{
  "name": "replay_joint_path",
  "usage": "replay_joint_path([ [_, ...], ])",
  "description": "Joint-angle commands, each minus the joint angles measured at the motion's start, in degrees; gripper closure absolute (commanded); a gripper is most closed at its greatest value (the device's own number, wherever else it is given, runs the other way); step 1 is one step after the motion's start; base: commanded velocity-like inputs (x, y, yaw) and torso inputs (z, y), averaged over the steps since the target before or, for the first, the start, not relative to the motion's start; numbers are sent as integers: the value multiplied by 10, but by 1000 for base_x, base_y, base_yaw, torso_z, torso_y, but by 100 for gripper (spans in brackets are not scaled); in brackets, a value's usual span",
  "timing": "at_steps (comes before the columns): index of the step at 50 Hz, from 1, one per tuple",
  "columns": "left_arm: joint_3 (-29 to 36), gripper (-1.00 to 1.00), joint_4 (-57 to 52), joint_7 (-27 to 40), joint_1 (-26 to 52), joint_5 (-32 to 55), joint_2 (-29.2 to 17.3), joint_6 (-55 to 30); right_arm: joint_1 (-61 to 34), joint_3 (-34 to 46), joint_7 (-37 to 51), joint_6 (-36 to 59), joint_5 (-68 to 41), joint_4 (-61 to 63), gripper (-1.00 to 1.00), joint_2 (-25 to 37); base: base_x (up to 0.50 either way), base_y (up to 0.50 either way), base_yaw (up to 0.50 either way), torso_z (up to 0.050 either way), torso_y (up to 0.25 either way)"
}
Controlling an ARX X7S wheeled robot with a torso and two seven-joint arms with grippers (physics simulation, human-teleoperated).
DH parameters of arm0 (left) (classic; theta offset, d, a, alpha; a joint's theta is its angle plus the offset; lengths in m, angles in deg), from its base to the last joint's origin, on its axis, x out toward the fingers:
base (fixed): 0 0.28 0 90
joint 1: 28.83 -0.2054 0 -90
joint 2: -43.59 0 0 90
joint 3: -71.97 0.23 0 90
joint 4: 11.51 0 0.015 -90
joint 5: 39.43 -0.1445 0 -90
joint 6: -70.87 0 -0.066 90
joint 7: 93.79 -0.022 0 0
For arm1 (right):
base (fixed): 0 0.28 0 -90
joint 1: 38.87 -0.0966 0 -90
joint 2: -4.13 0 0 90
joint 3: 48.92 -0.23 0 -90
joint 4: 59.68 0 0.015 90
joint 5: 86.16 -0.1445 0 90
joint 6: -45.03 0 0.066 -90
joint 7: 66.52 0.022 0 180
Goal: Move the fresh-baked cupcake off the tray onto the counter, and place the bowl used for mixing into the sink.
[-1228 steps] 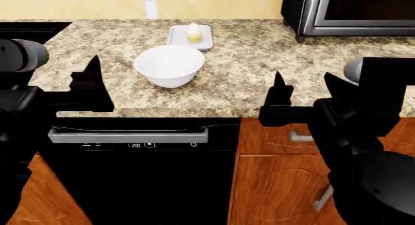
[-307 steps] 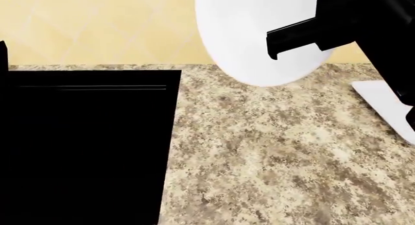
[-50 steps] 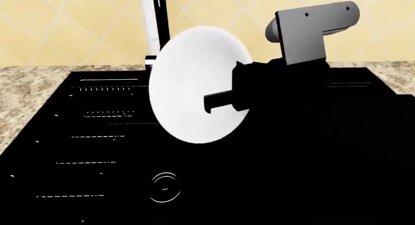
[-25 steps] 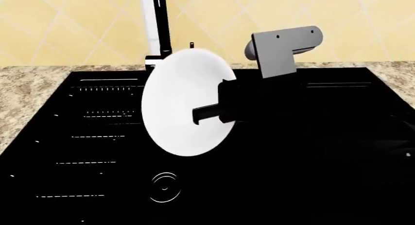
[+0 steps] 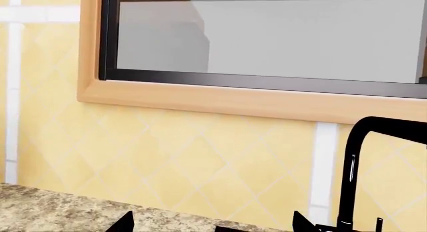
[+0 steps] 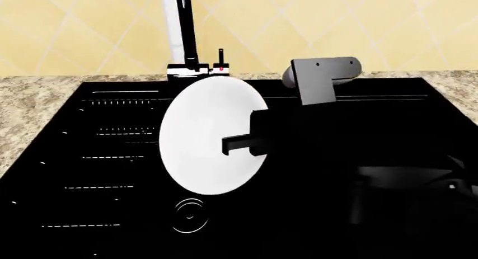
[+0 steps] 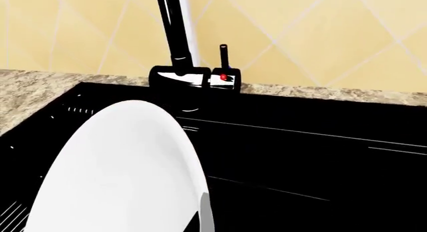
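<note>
The white bowl [image 6: 201,130] hangs on edge over the black sink [image 6: 112,175], its open inside turned toward the head camera. My right gripper [image 6: 228,142] is shut on its rim, one black finger lying across the inside. In the right wrist view the bowl [image 7: 113,172] fills the lower part, and the right gripper [image 7: 202,224] pinches its rim. My left gripper [image 5: 213,224] is open and holds nothing; only its two tips show, above the counter [image 5: 53,212] near the wall. The cupcake and the tray are out of view.
The black tap [image 6: 187,41] with its red-dotted lever [image 6: 220,60] stands right behind the bowl at the sink's back edge. Speckled counter [image 6: 30,113] borders the sink on the left and far right. A drain ring [image 6: 188,214] lies below the bowl. A tiled wall rises behind.
Over the last second the right gripper has carried the bowl down and slightly left, lower over the sink. Much earlier the bowl stood on the counter by the tray.
</note>
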Motion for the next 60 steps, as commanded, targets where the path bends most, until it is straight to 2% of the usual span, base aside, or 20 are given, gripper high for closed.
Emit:
replay_joint_path([
  [1, -7, -100, 0, -4, -6, -2, 3, -1, 6, 1, -6, 5, -10, -10, 100, -6, 0, 0, 0, 0, 0],
  [29, -15, -100, -4, -15, -20, -10, 11, 1, -78, 36, 52, 103, -89, -54, 100, -35, 0, 0, 0, 1, 0],
  [47, -29, -100, -5, -17, -31, -11, 16, -2, -11, 55, -21, 72, -36, -110, 100, -74, 0, 0, 0, 0, 0],
  [56, -30, -100, -3, -21, -35, -18, 16, -1, 6, 82, -32, 86, -23, -146, 100, -90, 0, 0, 0, 0, 0],
  [58, -33, -100, -6, -20, -37, -15, 20, -2, 7, 82, -36, 86, -22, -150, 100, -93, 0, 0, 0, 0, 0],
  [59, -48, -100, -15, -23, -36, -11, 53, -31, 7, 83, -36, 88, -24, -153, 100, -94, 0, 0, 0, 0, 0],
  [60, -48, -100, -13, -24, -36, -13, 54, -33, 5, 84, -34, 90, -26, -155, 100, -95, 0, 0, 0, 0, 0],
])
